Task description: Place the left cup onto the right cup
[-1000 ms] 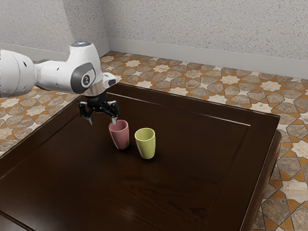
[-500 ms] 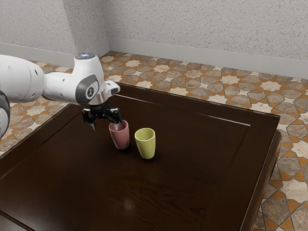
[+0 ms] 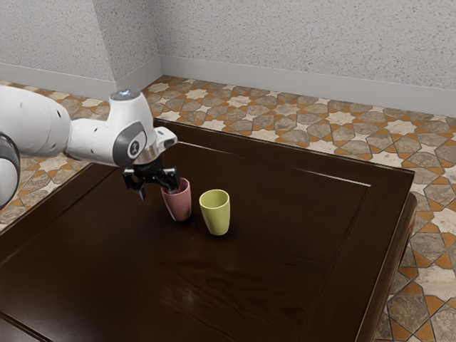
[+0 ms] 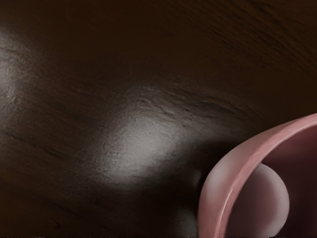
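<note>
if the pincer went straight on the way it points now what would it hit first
Most likely the pink cup: the pincer points down over its rim, on the side away from the yellow cup. Depth is unclear, so a finger might instead pass beside the rim toward the table.

Two cups stand upright on the table (image 3: 299, 242), toward the exterior view's left and well in from the edges. The left cup (image 3: 178, 203) and right cup (image 3: 215, 212) are just beside each other, not touching, the right cup slightly nearer the camera. The end effector (image 3: 155, 188) hangs at the left cup's rim, on the side away from the right cup.
</note>
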Available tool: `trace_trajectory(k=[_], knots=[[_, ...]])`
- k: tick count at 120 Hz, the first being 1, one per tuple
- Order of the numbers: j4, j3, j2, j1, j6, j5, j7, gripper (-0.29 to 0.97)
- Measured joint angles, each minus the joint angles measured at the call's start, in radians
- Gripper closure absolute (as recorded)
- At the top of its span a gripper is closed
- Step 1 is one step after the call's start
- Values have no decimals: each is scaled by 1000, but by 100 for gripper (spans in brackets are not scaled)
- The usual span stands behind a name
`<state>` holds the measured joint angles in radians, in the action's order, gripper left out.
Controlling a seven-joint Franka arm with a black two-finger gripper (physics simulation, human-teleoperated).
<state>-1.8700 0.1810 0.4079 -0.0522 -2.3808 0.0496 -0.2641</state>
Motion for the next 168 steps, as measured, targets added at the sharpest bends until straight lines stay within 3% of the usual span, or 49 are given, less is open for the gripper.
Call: trace_trajectory(k=[24,64,89,106,168], knots=[[-3,0,-1,-1,-30,3,0,28],[-5,0,3,-10,-53,6,-1,36],[-12,-1,4,-11,-56,12,-7,61],[-13,-1,4,-12,-57,22,-14,71],[-12,0,-8,-21,-53,9,-43,78]])
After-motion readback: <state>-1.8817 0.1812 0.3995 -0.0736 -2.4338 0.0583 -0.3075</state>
